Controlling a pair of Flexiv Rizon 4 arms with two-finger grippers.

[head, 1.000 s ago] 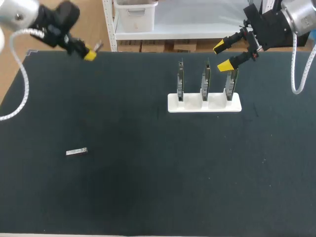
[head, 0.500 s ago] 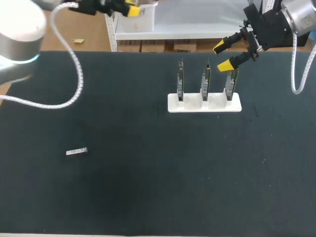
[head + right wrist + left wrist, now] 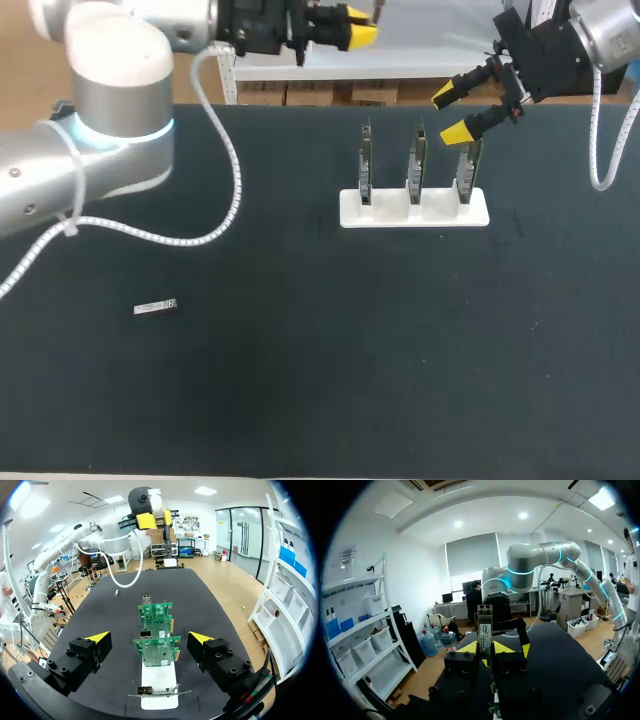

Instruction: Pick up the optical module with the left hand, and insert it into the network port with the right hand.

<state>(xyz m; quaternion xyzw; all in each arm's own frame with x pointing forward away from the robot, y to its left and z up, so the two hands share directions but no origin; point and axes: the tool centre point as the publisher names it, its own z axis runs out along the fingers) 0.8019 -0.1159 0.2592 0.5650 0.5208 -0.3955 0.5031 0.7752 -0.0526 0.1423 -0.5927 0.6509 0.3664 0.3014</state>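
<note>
Head view: the left gripper [image 3: 354, 26] hangs high past the worktop's [image 3: 300, 380] far edge. The right gripper [image 3: 450, 113] gapes wide above the cards [image 3: 415, 160] in the white holder [image 3: 414, 210], and a second module [image 3: 155, 307] lies well apart. Left wrist view: its fingers [image 3: 466, 647] clamp the optical module [image 3: 485, 631] upright by its lower end. Right wrist view: spread fingers [image 3: 97, 638] flank a card's network port [image 3: 145, 634]. A skewed handover grip could drop the module, or jam it and tip a card
</note>
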